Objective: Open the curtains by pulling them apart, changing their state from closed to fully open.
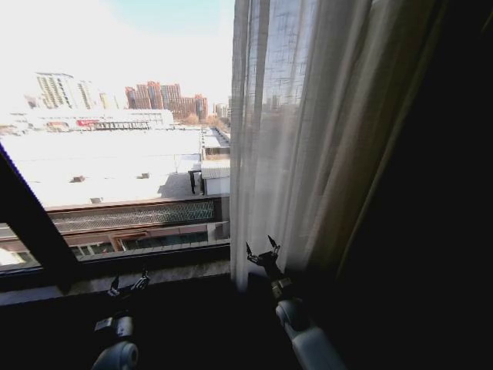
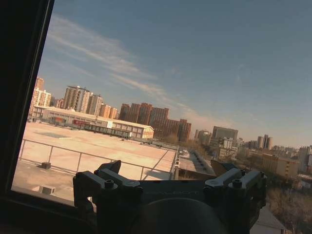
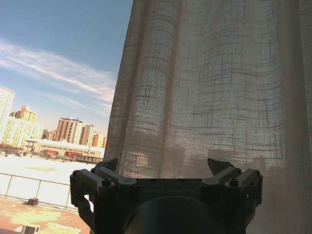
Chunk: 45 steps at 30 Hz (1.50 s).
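Note:
A sheer white pleated curtain (image 1: 308, 131) hangs bunched right of centre in the head view, and the glass to its left is bare. My right gripper (image 1: 262, 250) is open just in front of the panel's lower left edge, with nothing between its fingers. In the right wrist view the curtain (image 3: 214, 87) hangs close beyond the open right gripper (image 3: 163, 165). My left gripper (image 1: 129, 284) is open low by the window sill, well left of the fabric. In the left wrist view the open left gripper (image 2: 168, 168) faces bare glass and the city outside.
A dark slanted window frame bar (image 1: 31, 223) crosses the lower left, and a dark frame edge (image 2: 22, 97) lines one side of the left wrist view. The sill (image 1: 154, 266) runs below the glass. A dark, unlit area (image 1: 431, 231) lies right of the curtain.

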{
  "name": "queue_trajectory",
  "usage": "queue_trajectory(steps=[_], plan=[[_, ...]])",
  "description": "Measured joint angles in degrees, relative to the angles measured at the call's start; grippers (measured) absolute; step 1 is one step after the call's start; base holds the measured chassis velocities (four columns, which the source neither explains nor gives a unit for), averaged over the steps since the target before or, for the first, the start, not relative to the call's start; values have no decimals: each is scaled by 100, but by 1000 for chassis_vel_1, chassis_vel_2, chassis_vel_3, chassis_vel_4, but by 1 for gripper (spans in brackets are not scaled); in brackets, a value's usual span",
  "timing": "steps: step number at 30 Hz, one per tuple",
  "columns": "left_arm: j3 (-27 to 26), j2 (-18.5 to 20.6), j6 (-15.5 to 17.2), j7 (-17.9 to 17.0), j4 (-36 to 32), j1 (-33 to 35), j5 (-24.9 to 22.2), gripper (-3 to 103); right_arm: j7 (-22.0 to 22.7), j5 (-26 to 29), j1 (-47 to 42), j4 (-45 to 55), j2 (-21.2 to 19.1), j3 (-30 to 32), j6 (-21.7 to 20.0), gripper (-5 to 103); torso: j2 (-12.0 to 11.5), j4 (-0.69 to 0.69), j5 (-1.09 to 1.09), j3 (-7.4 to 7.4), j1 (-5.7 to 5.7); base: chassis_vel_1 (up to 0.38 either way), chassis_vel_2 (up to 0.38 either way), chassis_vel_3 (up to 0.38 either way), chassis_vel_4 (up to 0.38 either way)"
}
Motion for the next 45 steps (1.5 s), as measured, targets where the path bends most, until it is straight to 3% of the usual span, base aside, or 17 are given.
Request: queue_trajectory(steps=[24, 31, 34, 37, 39, 41, 43, 45], plan=[[0, 0, 0, 0, 0, 0, 0, 100, 145, -115, 1488, -1659, 566, -114, 65, 100, 0, 0, 0, 0, 0, 0, 0, 0, 0], [-1, 0, 0, 0, 0, 0, 0, 100, 114, -104, 1463, -1612, 526, -69, 152, 69, 1, -1, 1, 0, 0, 0, 0, 0, 0], [-1, 0, 0, 0, 0, 0, 0, 100, 97, -83, 1422, -1549, 499, -68, 151, 63, 1, -1, 1, 0, 0, 0, 0, 0, 0], [-1, 0, 0, 0, 0, 0, 0, 100, 91, -71, 1368, -1458, 477, -69, 142, 47, 1, -1, 0, 0, 0, 0, 0, 0, 0], [0, 0, 0, 0, 0, 0, 0, 100, 78, -54, 1342, -1413, 470, -71, 132, 41, 1, -1, 1, 0, 0, 0, 0, 0, 0], [0, 0, 0, 0, 0, 0, 0, 100, -20, -11, 1303, -1348, 454, -75, 137, 31, 1, -1, 1, 0, 0, 0, 0, 0, 0], [0, 0, 0, 0, 0, 0, 0, 100, -76, 18, 1284, -1321, 448, -78, 161, 31, 1, -1, 1, 0, 0, 0, 0, 0, 0], [-1, 0, 0, 0, 0, 0, 0, 100, -207, 56, 1238, -1267, 446, -79, 211, 20, 1, -1, 1, 0, 0, 0, 0, 0, 0]])
